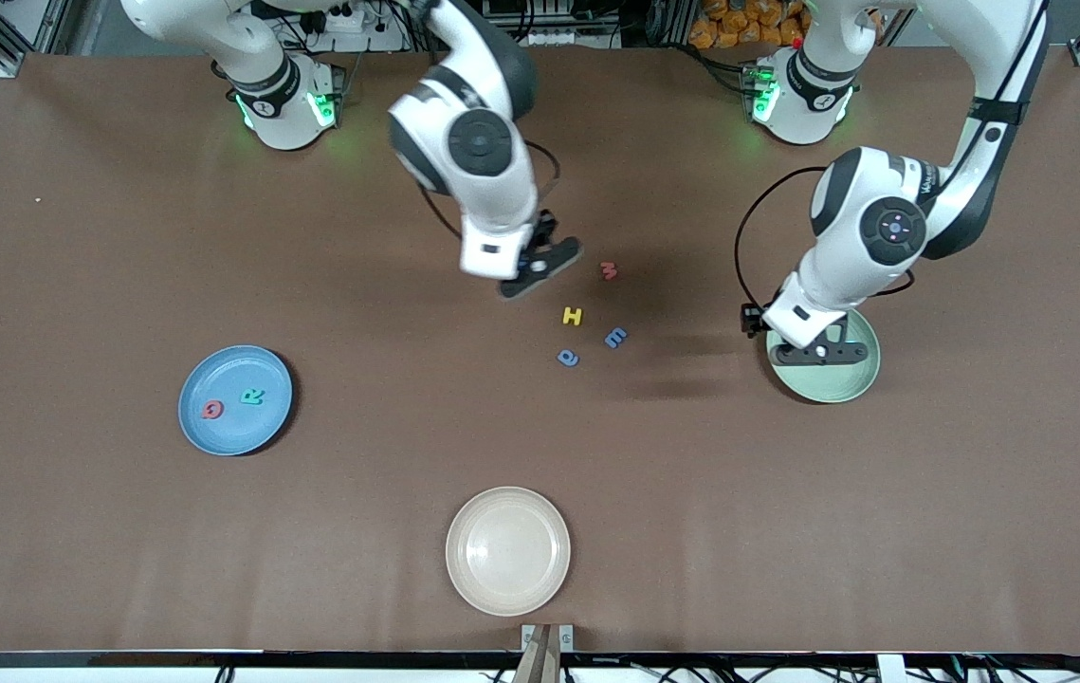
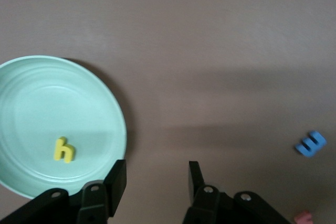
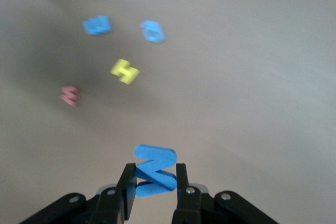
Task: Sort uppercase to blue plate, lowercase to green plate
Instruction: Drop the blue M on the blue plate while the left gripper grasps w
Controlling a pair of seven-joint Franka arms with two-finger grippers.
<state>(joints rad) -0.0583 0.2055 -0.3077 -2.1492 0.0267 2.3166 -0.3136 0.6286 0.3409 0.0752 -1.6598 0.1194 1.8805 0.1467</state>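
Your matte brown table [image 1: 122, 531] carries flat foam letters. Your right gripper [image 3: 153, 182], up over the table's middle, pinches the blue W [image 3: 155, 170]. Your left gripper [image 2: 156, 182] hangs empty, jaws parted, at the round mint green plate [image 2: 31, 103] holding yellow h [image 2: 63, 150]. Red Q [image 1: 212, 409] and teal R [image 1: 252, 396] lie in the smooth blue plate [image 1: 208, 375].

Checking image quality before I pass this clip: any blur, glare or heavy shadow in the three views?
Right wrist view: motion blur smears the loose letters, e.g. the yellow H; the blue W held in the right end effector stays sharp. Left wrist view: sharp, a soft shadow band crosses the green plate. Front view: clear, arm shadows on the table, mild sheen on the beige plate.
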